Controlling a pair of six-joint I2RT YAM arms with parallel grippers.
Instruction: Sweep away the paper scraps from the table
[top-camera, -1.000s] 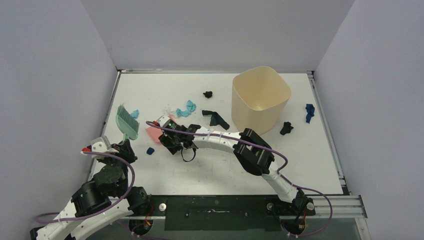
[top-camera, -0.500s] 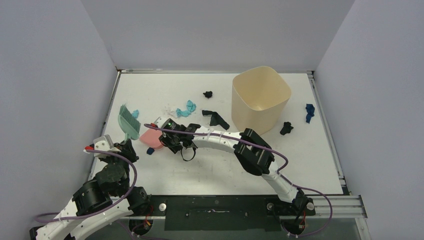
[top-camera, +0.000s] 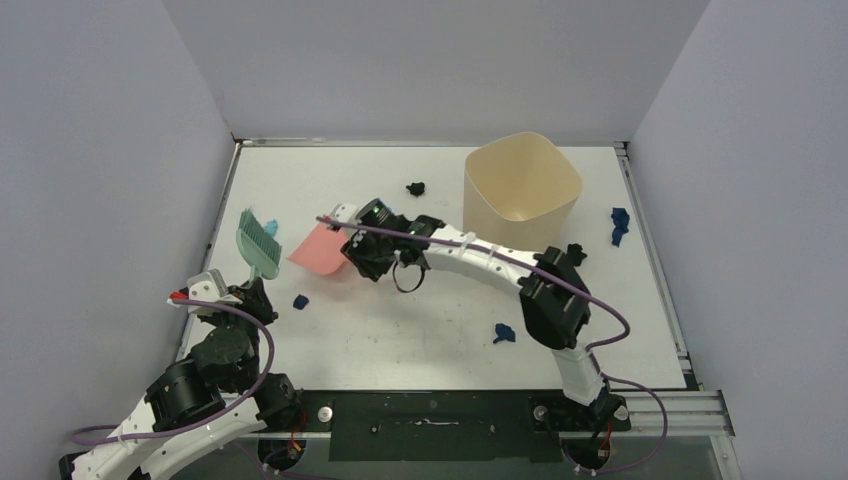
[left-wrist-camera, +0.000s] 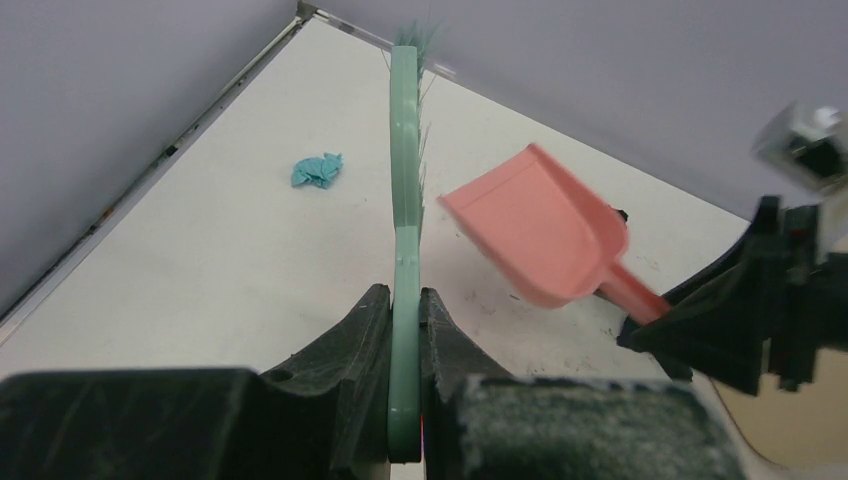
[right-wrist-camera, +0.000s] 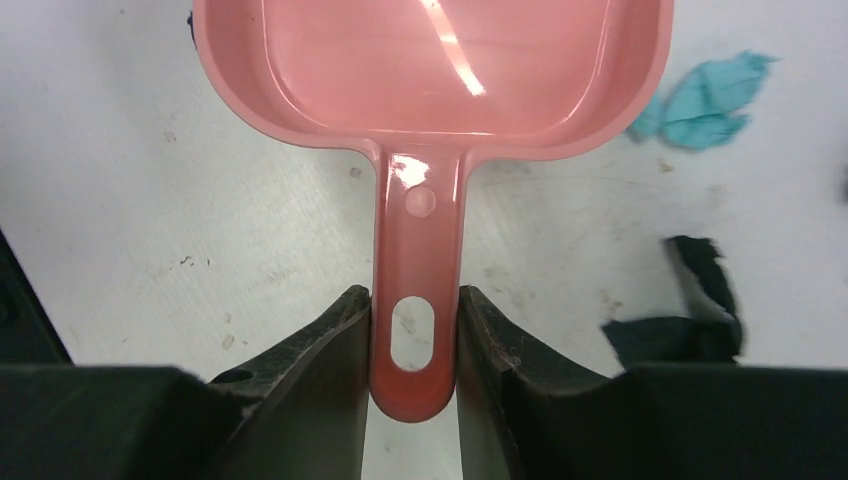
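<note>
Two grips, left fingers clamped on green hand brush, right fingers clamped on pink dustpan handle, teal paper scrap ahead of them on white bench.

Small crumpled paper scraps lying loose across the white, grey-scuffed table. Black bit just left of the beige bin, second black bit by its near right corner, dark blue strip off to its right. Dark blue wad in front of it; teal wad far left.
</note>
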